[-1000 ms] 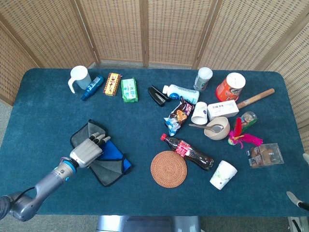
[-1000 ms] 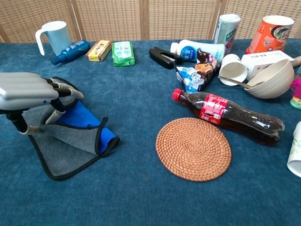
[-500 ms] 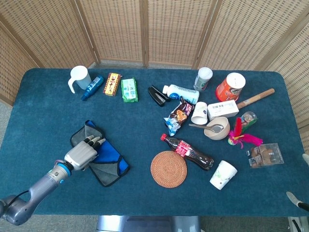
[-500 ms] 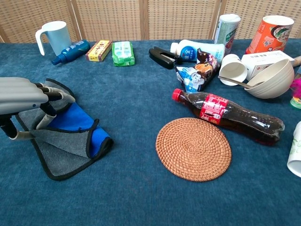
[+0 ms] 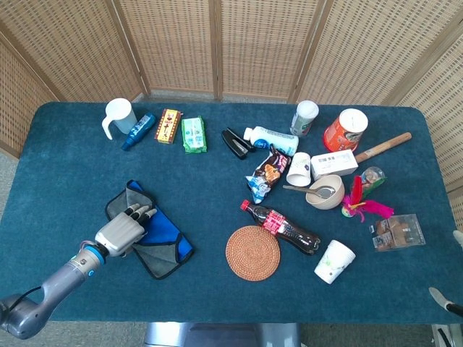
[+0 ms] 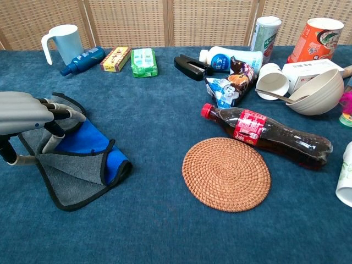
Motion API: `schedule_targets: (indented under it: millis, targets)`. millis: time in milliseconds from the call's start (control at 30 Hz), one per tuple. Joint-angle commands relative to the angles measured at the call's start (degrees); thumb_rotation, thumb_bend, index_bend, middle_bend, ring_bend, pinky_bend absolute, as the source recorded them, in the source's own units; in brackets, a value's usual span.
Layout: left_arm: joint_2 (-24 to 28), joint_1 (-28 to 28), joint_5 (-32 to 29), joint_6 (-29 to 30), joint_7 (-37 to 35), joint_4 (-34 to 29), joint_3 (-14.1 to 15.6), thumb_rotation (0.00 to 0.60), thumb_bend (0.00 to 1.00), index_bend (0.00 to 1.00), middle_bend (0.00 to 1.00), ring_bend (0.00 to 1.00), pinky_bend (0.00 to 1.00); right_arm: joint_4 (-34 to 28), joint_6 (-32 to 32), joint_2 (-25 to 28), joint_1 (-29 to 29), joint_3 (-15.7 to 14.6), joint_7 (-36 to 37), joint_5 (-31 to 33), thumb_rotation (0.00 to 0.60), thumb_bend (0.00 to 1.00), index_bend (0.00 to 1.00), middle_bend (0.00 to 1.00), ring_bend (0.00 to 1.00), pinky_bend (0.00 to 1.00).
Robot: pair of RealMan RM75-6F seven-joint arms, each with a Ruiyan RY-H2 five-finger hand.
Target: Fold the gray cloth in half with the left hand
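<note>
Chest view puts the left hand (image 6: pixel 25 113) nearest, at the table's (image 6: pixel 165 231) front-left, its fingers (image 6: pixel 52 137) curled down with a flap of the gray cloth (image 6: pixel 71 176) caught between them and lifted off the layer below. The cloth lies near the front-left corner, black-edged, its blue lining (image 6: pixel 91 140) showing where the flap is turned over. The right hand's fingertips show at the head view's right edge.

The fold looks only partly made: the raised flap sags and its edge sits askew to the edge beneath. My worry is that a shallow hold on limp fabric lets the flap slip out and fall back open, or that dragging it drags the whole cloth along the table, since nothing pins the lower layer. Releasing now would likely leave a crooked, bunched fold.

Farther right lie the woven coaster (image 6: pixel 226 173) and the cola bottle (image 6: pixel 264 135), well apart from the cloth, so a knock there seems unlikely.

Against a second ago, the hand sits closer to the left edge, and the flap, then tented high, has flattened, with less blue exposed.
</note>
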Motion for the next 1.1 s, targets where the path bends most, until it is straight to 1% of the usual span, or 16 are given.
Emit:
schedule_targets:
  millis: [33, 167, 300, 467, 567, 667, 733, 800, 1100]
  targets:
    - [0.18, 0.32, 0.41, 0.09, 0.29, -0.08, -0.06, 0.6, 0.4, 0.53, 0.0, 0.0, 0.12, 0.03, 0.04, 0.0, -0.03, -0.03, 0.0, -0.05, 0.6, 0.0, 0.03, 0.0, 0.0, 0.0]
    - [0.42, 0.7, 0.63, -0.17, 0.35, -0.28, -0.06, 0.6, 0.4, 0.52, 0.0, 0.0, 0.12, 0.0, 0.17, 0.0, -0.08, -0.05, -0.05, -0.14, 0.6, 0.0, 0.03, 0.0, 0.0, 0.0]
    - [0.75, 1.09, 0.61, -0.74, 0.07, -0.57, -0.05, 0.6, 0.41, 0.48, 0.0, 0.0, 0.11, 0.02, 0.23, 0.01, -0.12, -0.07, -0.08, -0.17, 0.6, 0.0, 0.03, 0.0, 0.0, 0.0]
    - [1.32, 1.68, 1.23, -0.74, -0.72, -0.71, -0.09, 0.6, 0.41, 0.45, 0.0, 0.0, 0.11, -0.03, 0.28, 0.01, -0.14, -0.13, -0.21, -0.32, 0.6, 0.0, 0.03, 0.0, 0.0, 0.0]
    - [2.23, 2.19, 2.02, -0.39, -1.22, -1.17, 0.0, 0.6, 0.41, 0.41, 0.0, 0.0, 0.11, -0.09, 0.11, 0.02, -0.08, -0.19, -0.33, -0.38, 0.6, 0.0, 0.03, 0.0, 0.0, 0.0]
    - [2.57, 2.58, 2.62, -0.2, -2.17, -1.33, -0.14, 0.6, 0.41, 0.35, 0.0, 0.0, 0.11, -0.12, -0.01, 0.02, -0.04, -0.24, -0.41, -0.43, 0.6, 0.0, 0.03, 0.0, 0.0, 0.0]
    - [2.97, 2.9, 3.8, -0.13, -3.82, -1.56, -0.23, 0.6, 0.41, 0.3, 0.0, 0.0, 0.11, -0.17, -0.06, 0.02, -0.03, -0.28, -0.48, -0.46, 0.6, 0.0, 0.03, 0.0, 0.0, 0.0]
    - [3.36, 3.13, 5.03, -0.05, -5.15, -1.63, -0.17, 0.6, 0.41, 0.28, 0.0, 0.0, 0.11, -0.2, -0.03, 0.02, -0.04, -0.29, -0.5, -0.48, 0.6, 0.0, 0.03, 0.0, 0.0, 0.0]
    - [5.72, 3.6, 8.54, -0.38, -10.23, -3.2, -0.4, 0.6, 0.41, 0.27, 0.0, 0.0, 0.11, -0.41, -0.21, 0.04, 0.02, -0.41, -0.74, -0.61, 0.6, 0.0, 0.03, 0.0, 0.0, 0.0]
